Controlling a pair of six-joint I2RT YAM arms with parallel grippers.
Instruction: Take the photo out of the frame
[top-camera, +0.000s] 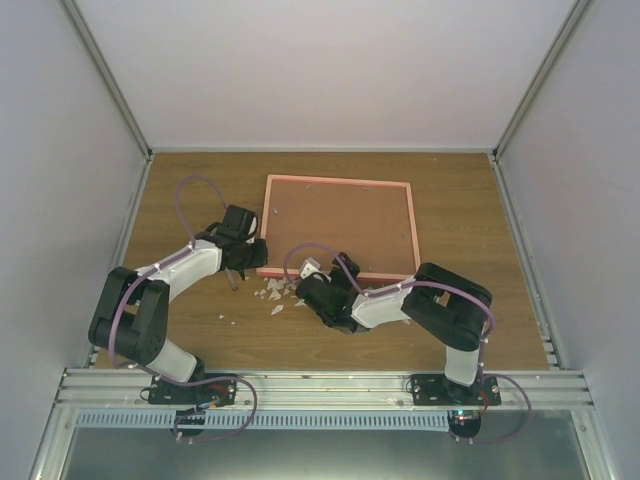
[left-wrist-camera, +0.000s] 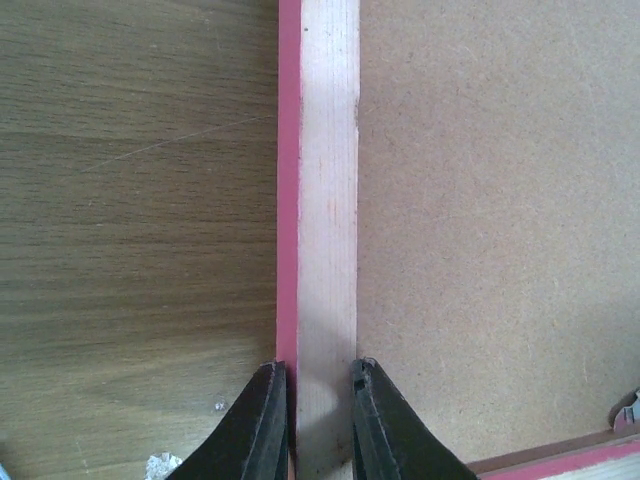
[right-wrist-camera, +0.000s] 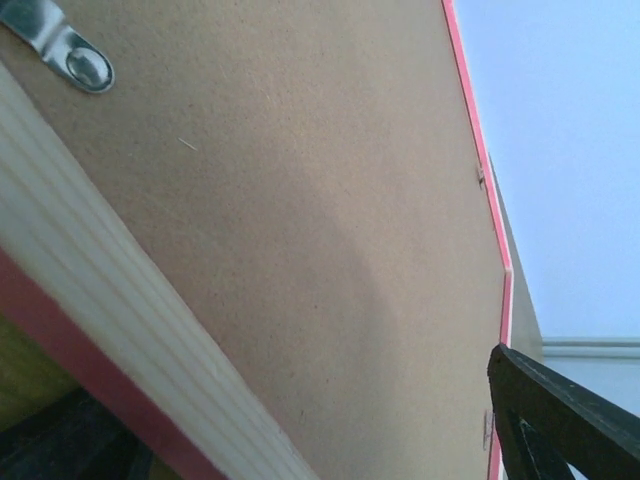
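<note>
The pink frame lies face down on the table, its brown backing board up. The photo is hidden beneath the board. My left gripper is shut on the frame's left rail near the near-left corner; in the left wrist view its fingers press both sides of the pale rail. My right gripper is at the frame's near edge, open wide; the right wrist view shows one finger over the board and a dark shape below the near rail.
Small white scraps lie on the wooden table just in front of the frame's near-left corner. A metal retaining tab sits on the board by the near rail. White walls close in the table on three sides.
</note>
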